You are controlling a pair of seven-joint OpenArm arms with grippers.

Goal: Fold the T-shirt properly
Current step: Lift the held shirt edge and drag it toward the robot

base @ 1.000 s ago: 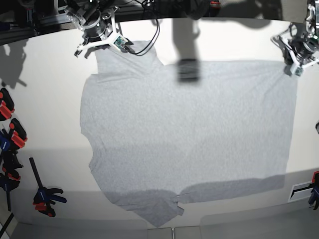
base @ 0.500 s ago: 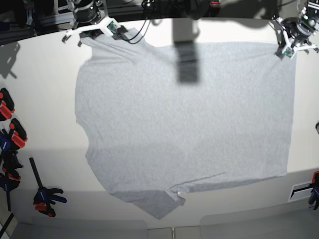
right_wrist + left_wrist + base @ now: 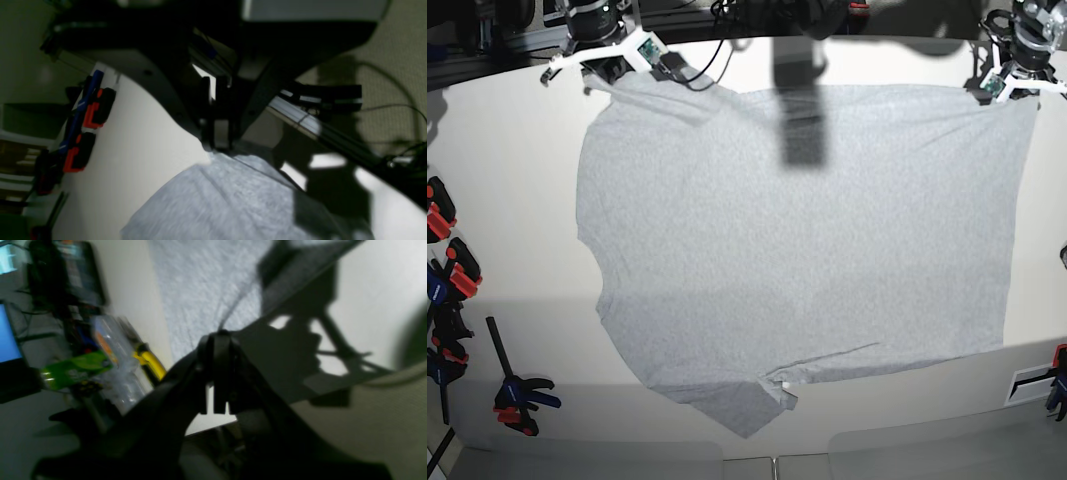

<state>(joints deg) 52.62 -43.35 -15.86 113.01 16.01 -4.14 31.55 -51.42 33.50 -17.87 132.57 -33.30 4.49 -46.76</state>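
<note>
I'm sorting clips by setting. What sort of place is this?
Probably a robotics lab bench, not a home: a light grey T-shirt lies on a plain white worktable, orange-and-black clamps line the table's edge, and cables run behind.

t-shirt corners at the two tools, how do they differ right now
The left tool holds a square hem corner of the T-shirt, pulled fairly taut, while the right tool holds a sleeve-side corner that bunches into folds. In the base view the left tool's corner sits at the far right, the right tool's at the far left. Both tools are shut on the cloth near the table's back edge.
</note>
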